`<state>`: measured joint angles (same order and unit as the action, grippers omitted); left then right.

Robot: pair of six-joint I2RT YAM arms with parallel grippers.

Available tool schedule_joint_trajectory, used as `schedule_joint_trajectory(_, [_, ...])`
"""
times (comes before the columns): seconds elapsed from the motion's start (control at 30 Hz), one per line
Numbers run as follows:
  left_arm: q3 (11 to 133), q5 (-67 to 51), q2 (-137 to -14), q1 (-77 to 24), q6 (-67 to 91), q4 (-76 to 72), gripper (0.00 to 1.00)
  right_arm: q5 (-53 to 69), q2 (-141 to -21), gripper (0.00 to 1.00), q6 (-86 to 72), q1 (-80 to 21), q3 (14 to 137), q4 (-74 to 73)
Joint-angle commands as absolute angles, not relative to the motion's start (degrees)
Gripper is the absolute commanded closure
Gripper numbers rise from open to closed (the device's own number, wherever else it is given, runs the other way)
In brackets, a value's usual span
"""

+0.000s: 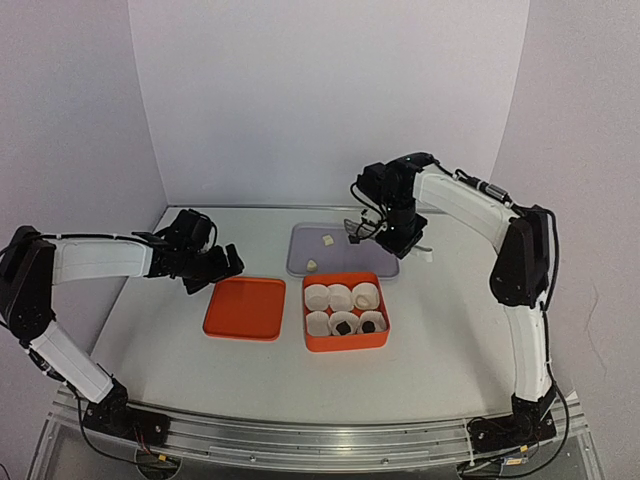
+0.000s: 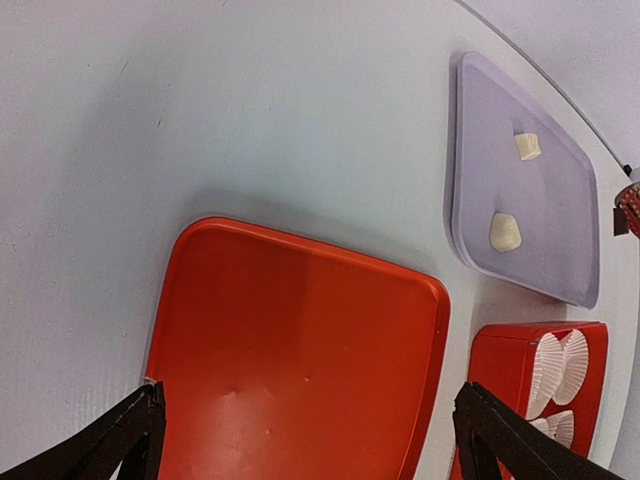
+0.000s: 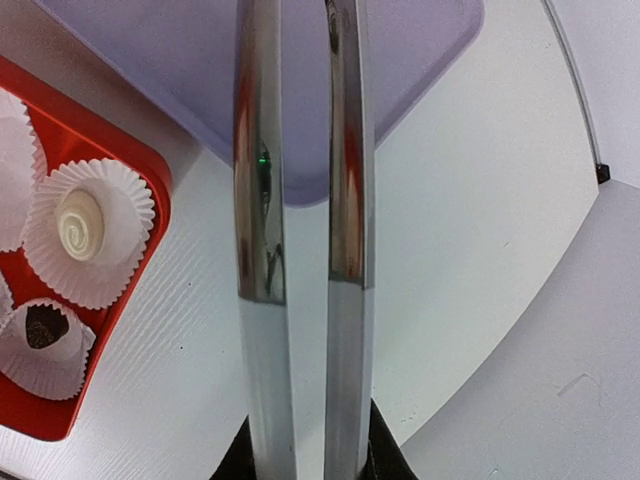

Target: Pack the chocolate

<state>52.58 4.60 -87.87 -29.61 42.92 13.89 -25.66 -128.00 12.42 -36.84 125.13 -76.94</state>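
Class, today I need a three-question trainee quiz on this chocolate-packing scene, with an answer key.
1. How many cream-white chocolates lie on the lavender tray?
2. True or false: the orange lid sits closed on the orange box.
3. The left gripper hovers over: A) the lid, B) the tray, C) the box.
Key: 1. Two. 2. False, it lies on the table beside the box. 3. A.
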Motion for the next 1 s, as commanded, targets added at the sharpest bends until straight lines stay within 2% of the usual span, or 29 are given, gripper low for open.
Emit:
schedule_joint_trajectory(0.0, [50.9,4.3,-83.8,-29.4,42.8,12.3,0.0,-23.9,-118.0,0.94,9.4,-38.9,121.3,-79.3])
schedule_joint_trajectory(0.43, [48.4,4.1,-80.5,-29.4,43.5,12.0,0.0,-24.3,-106.0,0.94,0.8,-51.8,103.4,-78.4])
schedule_joint_trajectory(0.6, [47.3,3.8,-79.8,-29.4,44.0,11.8,0.0,-23.5,-104.6,0.94,-2.6,-52.9,98.5,-76.9])
schedule_joint_trajectory(0.97, [45.4,3.8,-78.5,-29.4,45.3,11.3,0.0,-19.4,-105.3,0.93,-3.8,-53.5,96.4,-74.2])
